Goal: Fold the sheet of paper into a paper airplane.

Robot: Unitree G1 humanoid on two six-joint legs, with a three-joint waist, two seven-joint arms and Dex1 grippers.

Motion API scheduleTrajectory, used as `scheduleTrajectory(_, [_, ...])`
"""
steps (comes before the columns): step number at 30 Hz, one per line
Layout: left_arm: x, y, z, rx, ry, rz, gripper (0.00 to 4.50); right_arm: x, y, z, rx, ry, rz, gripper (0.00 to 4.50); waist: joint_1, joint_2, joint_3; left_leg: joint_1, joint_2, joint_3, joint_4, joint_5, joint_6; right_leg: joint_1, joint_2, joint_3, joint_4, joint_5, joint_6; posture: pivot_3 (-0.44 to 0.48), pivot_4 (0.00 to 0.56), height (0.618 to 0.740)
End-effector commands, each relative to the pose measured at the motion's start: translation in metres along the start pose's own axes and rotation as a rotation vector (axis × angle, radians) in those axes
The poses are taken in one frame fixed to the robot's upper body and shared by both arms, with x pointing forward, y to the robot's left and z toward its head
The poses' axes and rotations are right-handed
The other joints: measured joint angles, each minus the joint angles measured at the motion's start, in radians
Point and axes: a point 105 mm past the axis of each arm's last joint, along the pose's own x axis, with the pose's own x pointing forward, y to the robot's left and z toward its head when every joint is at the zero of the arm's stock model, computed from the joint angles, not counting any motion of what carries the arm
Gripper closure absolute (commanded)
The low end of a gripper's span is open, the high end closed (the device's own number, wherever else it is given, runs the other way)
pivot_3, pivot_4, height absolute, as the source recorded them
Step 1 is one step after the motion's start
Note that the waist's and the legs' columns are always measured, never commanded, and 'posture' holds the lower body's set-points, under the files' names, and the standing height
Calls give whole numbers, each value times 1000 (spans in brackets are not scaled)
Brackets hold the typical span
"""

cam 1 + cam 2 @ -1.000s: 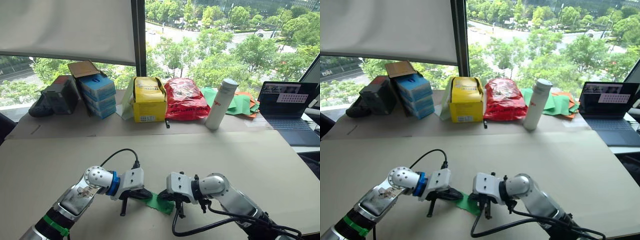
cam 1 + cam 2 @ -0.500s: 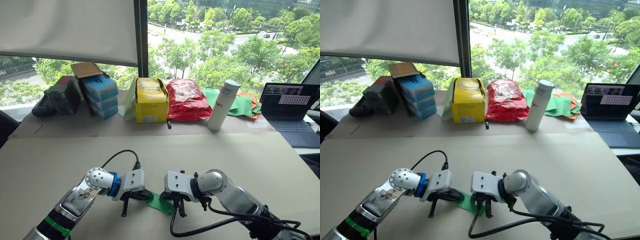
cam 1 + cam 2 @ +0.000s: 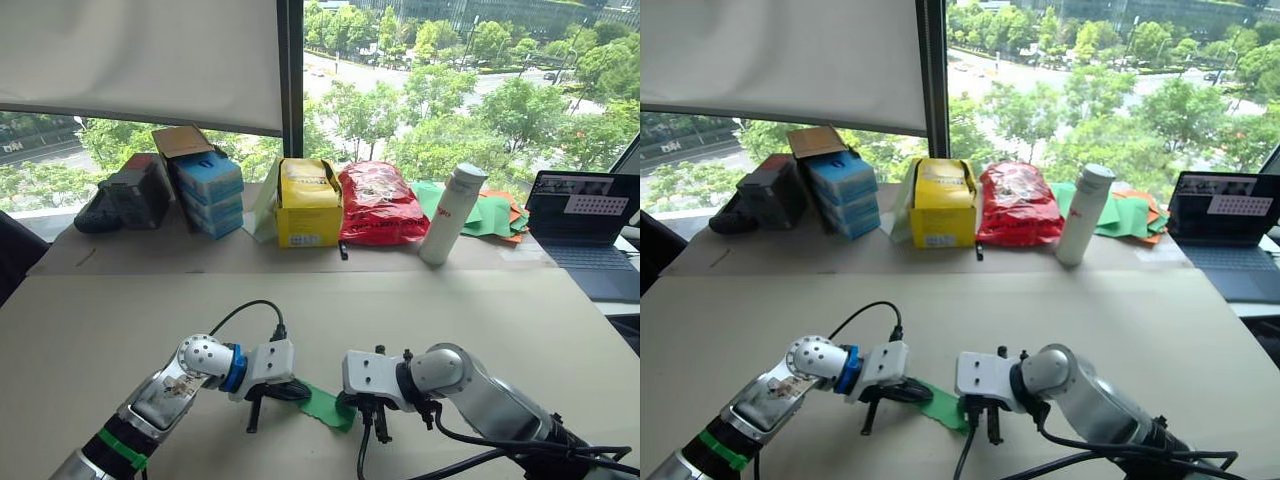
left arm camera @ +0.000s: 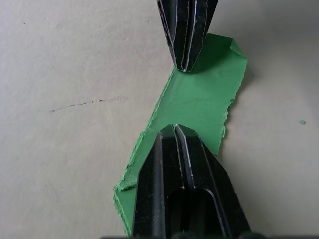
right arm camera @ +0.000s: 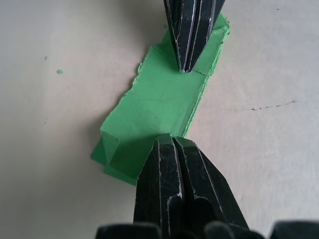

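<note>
Left pincer (image 4: 182, 130) and right pincer (image 5: 180, 138) closed, tips pressing sheet of paper (image 4: 199, 99); ends hidden beneath.

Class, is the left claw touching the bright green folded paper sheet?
Touching: in the left wrist view, the shut left claw presses its tips onto the bright green folded paper sheet.

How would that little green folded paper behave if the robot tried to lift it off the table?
The sheet of paper looks thin and lies flat, so it is probably very light and floppy. Its ragged edges suggest that it tears easily. With the left gripper and the right gripper each resting closed fingers on an end, it would likely slide on the smooth table if pushed.
</note>
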Motion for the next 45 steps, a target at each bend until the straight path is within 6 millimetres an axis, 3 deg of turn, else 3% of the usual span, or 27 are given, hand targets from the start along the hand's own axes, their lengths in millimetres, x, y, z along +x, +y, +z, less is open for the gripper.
scheduleTrajectory(1, [0,-1,-15,-31,58,-4,4500,1,27,-56,177,201,92,4461,3,0,0,0,0,0,0,0,0,0,-1,0,0,0,0,0,150,740])
scheduleTrajectory(7, [2,-1,-14,-30,56,-6,4500,-12,34,-66,174,250,89,4461,6,1,-1,6,0,-1,0,-2,3,10,-3,-2,-5,-1,2,0,150,740])
scheduleTrajectory(12, [2,0,-14,-28,54,-6,4500,-21,29,-63,151,245,58,4461,5,2,-5,7,0,-4,0,-4,6,14,-10,-4,-14,0,1,0,150,740])
scheduleTrajectory(15, [2,0,-13,-28,50,-3,4500,-31,0,-35,119,111,-62,4461,6,3,-4,6,-1,-4,0,-4,6,13,-13,-5,-14,1,4,0,150,740])
scheduleTrajectory(18, [2,1,-12,-28,49,0,4500,-41,-14,-8,76,-14,-117,4461,2,5,-3,5,-1,-4,0,-4,6,12,-14,-4,-14,2,4,0,150,740])
scheduleTrajectory(23, [2,1,-11,-26,49,1,4500,-45,-20,31,2,-237,-132,4461,-3,6,-2,0,0,-4,-1,-3,3,11,-12,-2,-13,3,5,0,150,740])
scheduleTrajectory(27, [1,3,-10,-24,46,2,4500,-28,-14,42,-19,-302,-97,4461,-5,6,-2,-1,0,-5,-2,-2,2,10,-11,-3,-13,3,4,0,150,740])
scheduleTrajectory(31, [1,5,-8,-16,44,6,4500,-10,-11,30,-18,-248,-76,4461,-6,7,-2,-2,-1,-5,-2,-2,3,10,-5,-7,-12,3,5,0,150,740])
scheduleTrajectory(37, [0,10,14,5,-18,9,4500,15,0,-24,51,-47,-16,4461,-13,7,-1,-3,0,-5,-1,-2,2,9,-2,-6,-12,3,5,0,150,740])
scheduleTrajectory(45, [8,9,25,3,-58,-24,4500,17,6,-28,51,-35,10,4461,-20,7,-1,-2,0,-5,-1,-2,2,10,-1,-5,-12,3,5,0,150,740])
